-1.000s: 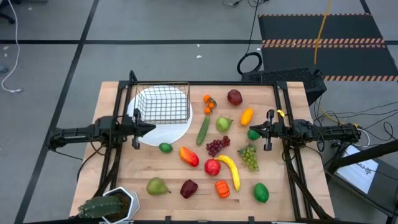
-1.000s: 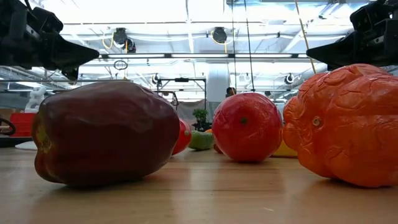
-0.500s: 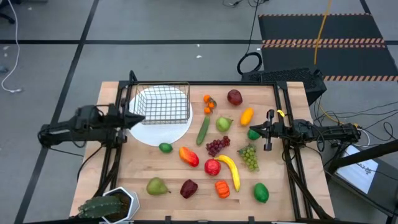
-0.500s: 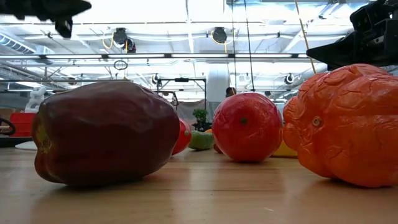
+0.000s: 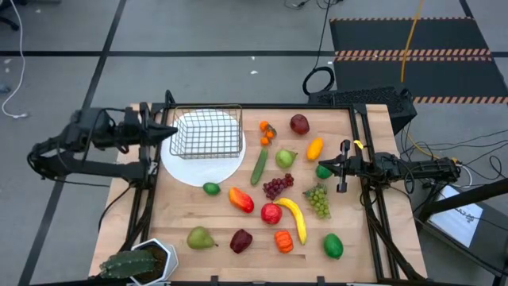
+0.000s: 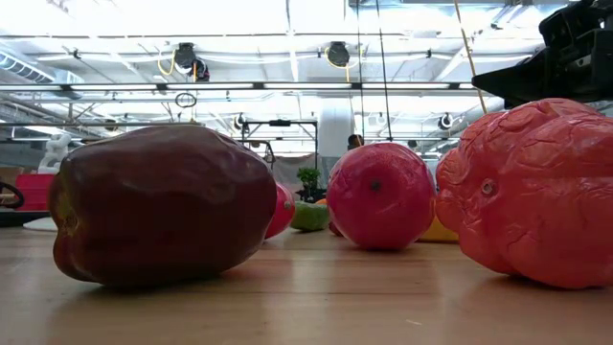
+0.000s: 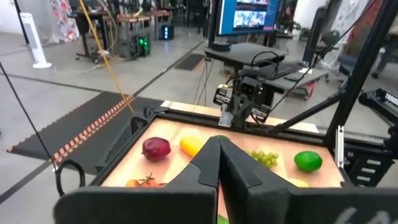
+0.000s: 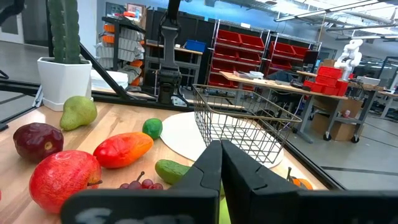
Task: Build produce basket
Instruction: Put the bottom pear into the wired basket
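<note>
High view, basket: the small rectangular dark wire-grid basket [image 5: 208, 133] sits on the round white plate [image 5: 203, 169] at the far left of the wooden table [image 5: 171, 214], and it looks empty, though the thin grid makes that hard to be sure of.
Produce: none appears loaded; the dark red apple [image 5: 299, 124], long green cucumber [image 5: 259, 165], yellow banana [image 5: 294, 218], purple grapes [image 5: 276, 186], green grapes [image 5: 317, 199], green pear [image 5: 200, 237] and ridged orange pepper [image 5: 283, 241] all lie loose on the boards, well apart from the basket.
Progress: judged barely begun; every piece is yet to be picked and placed.
Left gripper: the left gripper [image 5: 168, 131] is raised well above the basket's left side, not touching it; its fingers [image 7: 239, 174] are pressed together on nothing.
Right gripper: the right gripper [image 5: 341, 166] waits at the table's right side, near a green lime [image 5: 323, 171]; its fingers [image 8: 205, 168] are likewise closed and empty.
Bystander: a spiky green plant in a white pot [image 5: 143, 263] stands at the near left corner.
</note>
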Robot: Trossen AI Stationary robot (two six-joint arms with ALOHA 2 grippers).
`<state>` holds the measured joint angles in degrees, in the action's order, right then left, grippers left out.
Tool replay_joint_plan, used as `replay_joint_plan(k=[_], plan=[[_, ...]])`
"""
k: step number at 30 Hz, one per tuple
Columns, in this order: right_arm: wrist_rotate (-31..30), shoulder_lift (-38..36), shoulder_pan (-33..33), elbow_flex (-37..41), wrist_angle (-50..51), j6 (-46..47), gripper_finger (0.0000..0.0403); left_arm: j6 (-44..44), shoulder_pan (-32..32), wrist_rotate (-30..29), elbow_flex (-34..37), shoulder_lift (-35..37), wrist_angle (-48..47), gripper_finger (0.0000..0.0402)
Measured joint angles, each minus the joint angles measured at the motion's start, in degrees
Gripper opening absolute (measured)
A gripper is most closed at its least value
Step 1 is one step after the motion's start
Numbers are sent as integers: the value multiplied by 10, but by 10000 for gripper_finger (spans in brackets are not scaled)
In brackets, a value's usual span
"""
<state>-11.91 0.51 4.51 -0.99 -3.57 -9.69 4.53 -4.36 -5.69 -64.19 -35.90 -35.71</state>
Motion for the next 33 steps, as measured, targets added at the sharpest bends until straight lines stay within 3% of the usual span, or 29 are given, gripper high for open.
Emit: replay_joint_plan(k=[7, 14, 33], plan=[[0, 0, 0, 0, 0, 0, 0, -11, 0, -1, -162, -111, -114, 4], [0, 0, 0, 0, 0, 0, 0, -23, 0, -7, -259, -191, -127, 4], [-1, 0, 0, 0, -26, 0, 0, 52, 0, -12, -274, -269, -105, 10]])
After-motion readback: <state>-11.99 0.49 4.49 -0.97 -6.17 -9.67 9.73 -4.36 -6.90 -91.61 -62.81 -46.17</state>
